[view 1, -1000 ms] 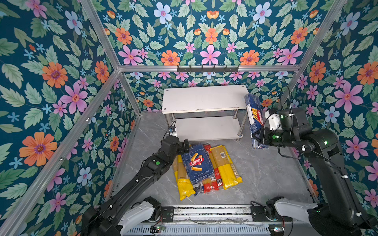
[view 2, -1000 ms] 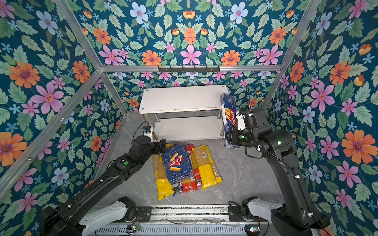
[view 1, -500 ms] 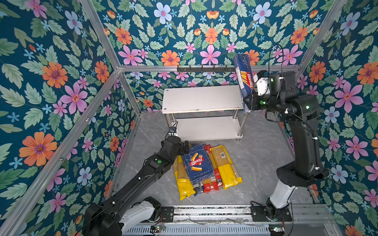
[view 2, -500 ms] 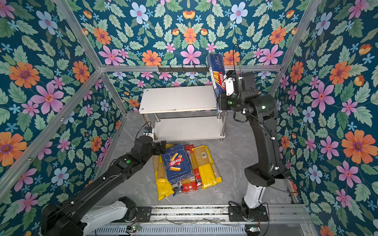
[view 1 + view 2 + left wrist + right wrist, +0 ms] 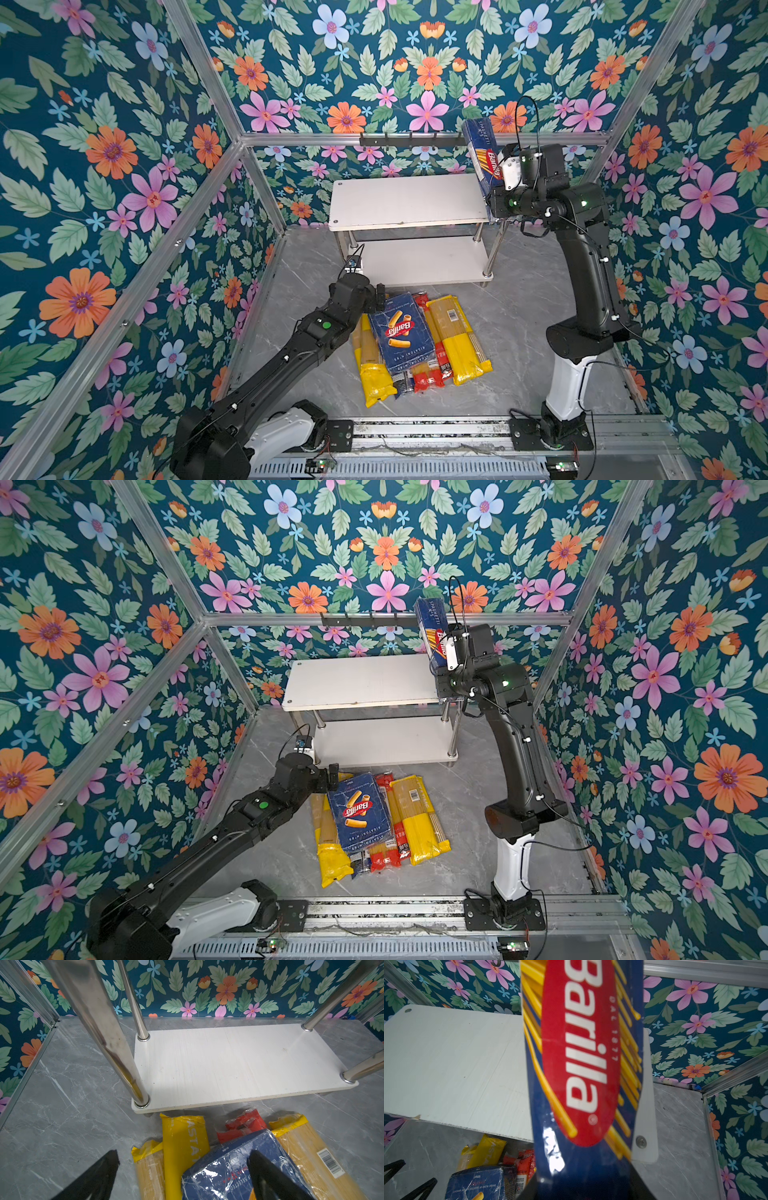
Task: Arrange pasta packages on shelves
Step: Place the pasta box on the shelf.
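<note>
Both shelves (image 5: 405,201) bare: right gripper (image 5: 494,183) clasps the first spaghetti pack (image 5: 482,153) upright; left gripper (image 5: 182,1167) gapes over floor pile (image 5: 419,340).

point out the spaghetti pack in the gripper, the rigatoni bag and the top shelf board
spaghetti pack (image 5: 482,160): top view, on its printed front.
rigatoni bag (image 5: 400,332): top view, near its logo.
top shelf board (image 5: 405,201): top view, bare middle.

Floral walls (image 5: 124,166), grey marble floor (image 5: 528,299)
</note>
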Robot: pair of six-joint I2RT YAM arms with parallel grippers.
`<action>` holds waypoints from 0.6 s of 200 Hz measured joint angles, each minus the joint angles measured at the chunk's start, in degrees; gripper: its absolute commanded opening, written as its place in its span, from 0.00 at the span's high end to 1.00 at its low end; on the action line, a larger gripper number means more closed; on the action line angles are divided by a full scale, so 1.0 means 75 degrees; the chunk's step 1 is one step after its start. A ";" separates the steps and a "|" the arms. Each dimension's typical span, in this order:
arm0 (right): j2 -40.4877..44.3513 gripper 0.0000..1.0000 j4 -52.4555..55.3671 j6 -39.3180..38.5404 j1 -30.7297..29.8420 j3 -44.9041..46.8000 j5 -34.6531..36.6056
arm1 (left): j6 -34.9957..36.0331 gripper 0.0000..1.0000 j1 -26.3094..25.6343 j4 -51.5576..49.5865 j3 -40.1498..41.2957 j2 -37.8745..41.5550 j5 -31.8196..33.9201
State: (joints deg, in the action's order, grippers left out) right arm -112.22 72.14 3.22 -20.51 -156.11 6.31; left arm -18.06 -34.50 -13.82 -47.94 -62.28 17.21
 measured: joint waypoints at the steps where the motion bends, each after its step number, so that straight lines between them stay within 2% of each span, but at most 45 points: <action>1: -0.0009 0.56 0.0000 -0.0003 0.0006 0.0000 0.0003 | 0.0000 0.00 0.0000 0.0000 -0.0003 -0.0003 0.0000; 19: -0.0181 0.46 0.0003 -0.0009 0.0137 0.0003 0.0044 | 0.0003 0.00 -0.0006 0.0006 -0.0047 -0.0076 0.0000; 37: -0.0259 0.18 -0.0184 0.0023 0.0248 0.0017 0.0152 | 0.0003 0.00 -0.0012 0.0003 -0.0082 -0.0111 0.0000; 47: -0.0259 0.11 -0.0326 0.0035 0.0280 0.0047 0.0207 | 0.0006 0.00 -0.0012 0.0003 -0.0093 -0.0117 0.0000; 89: -0.0198 0.06 -0.0452 0.0015 0.0274 0.0262 0.0204 | 0.0023 0.00 -0.0035 0.0000 -0.0099 -0.0134 0.0003; 120: 0.0376 0.05 -0.0597 0.0125 0.0280 0.0863 0.0268 | 0.0023 0.00 -0.0050 0.0000 -0.0079 -0.0076 0.0012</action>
State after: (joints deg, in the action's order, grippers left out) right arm -109.40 67.66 4.16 -18.41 -149.64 8.32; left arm -17.89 -34.87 -13.82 -48.53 -62.85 17.30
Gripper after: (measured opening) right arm 0.951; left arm 0.998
